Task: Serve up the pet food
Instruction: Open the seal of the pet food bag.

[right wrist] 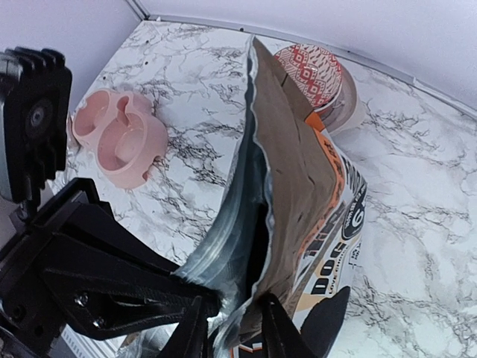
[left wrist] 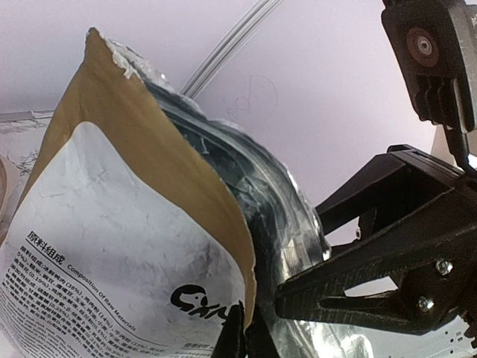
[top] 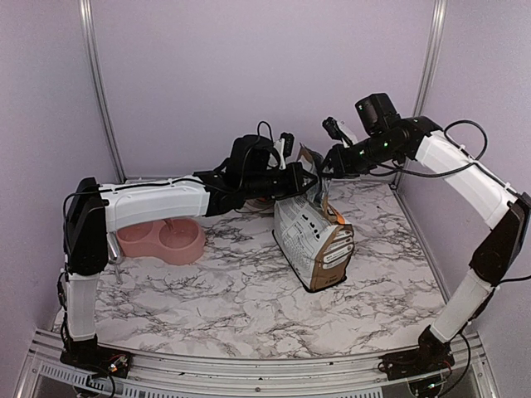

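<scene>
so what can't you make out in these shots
- pet food: unseen in every view; the bag's dark mouth hides it in the right wrist view, foil lining in the left wrist view
- right gripper: right wrist view, the bag's edge fills the gap between its fingers, so whether they pinch it is unclear
- pink bowl: top view, left arm covers its far rim

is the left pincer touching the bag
Touching. The left wrist view shows the left pincer shut on the bag, its brown edge pinched between the fingertips with no gap.
</scene>
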Tool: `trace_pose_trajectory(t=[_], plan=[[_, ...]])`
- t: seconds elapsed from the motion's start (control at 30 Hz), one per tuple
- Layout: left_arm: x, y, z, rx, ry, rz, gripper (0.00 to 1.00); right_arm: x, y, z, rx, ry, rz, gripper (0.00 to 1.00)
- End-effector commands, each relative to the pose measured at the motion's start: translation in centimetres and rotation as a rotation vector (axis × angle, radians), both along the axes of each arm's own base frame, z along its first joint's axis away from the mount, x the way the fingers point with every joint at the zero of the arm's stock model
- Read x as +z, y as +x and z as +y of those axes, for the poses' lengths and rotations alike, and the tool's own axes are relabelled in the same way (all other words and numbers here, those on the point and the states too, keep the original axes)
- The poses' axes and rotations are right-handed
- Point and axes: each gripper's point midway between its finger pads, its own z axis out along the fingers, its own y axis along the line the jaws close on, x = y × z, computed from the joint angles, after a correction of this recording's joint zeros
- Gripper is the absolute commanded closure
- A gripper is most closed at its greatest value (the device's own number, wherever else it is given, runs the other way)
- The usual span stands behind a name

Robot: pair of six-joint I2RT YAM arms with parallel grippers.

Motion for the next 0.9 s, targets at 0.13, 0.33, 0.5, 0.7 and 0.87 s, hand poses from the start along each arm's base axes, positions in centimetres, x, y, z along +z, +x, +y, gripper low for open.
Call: trace_pose_trajectory(t=[0.13, 0.33, 0.5, 0.7, 0.87], plan=[[-1.1, 0.5, 0.5, 0.008, 0.016, 0.012, 1.00, 0.0, 0.0, -1.2, -0.038, -0.090, -0.025, 0.89], [-0.5, 0.4, 0.9, 0.013, 0.014, 0.014, 1.00, 0.6, 0.0, -1.9, -0.049, -0.124, -0.055, 1.00], [1.3, 0.2, 2.2, 0.044, 0.030, 0.013, 1.00, 2.3, 0.0, -2.0, -0.049, -0.112, -0.103, 1.00], [4.5, -0.4, 4.1, 0.080, 0.042, -0.024, 1.00, 4.5, -0.7, -1.5, -0.013, -0.050, -0.155, 1.00], [7.6, -0.7, 5.7, 0.116, 0.081, -0.054, 1.00, 7.2, -1.4, -0.6, 0.032, 0.031, -0.211, 1.00]])
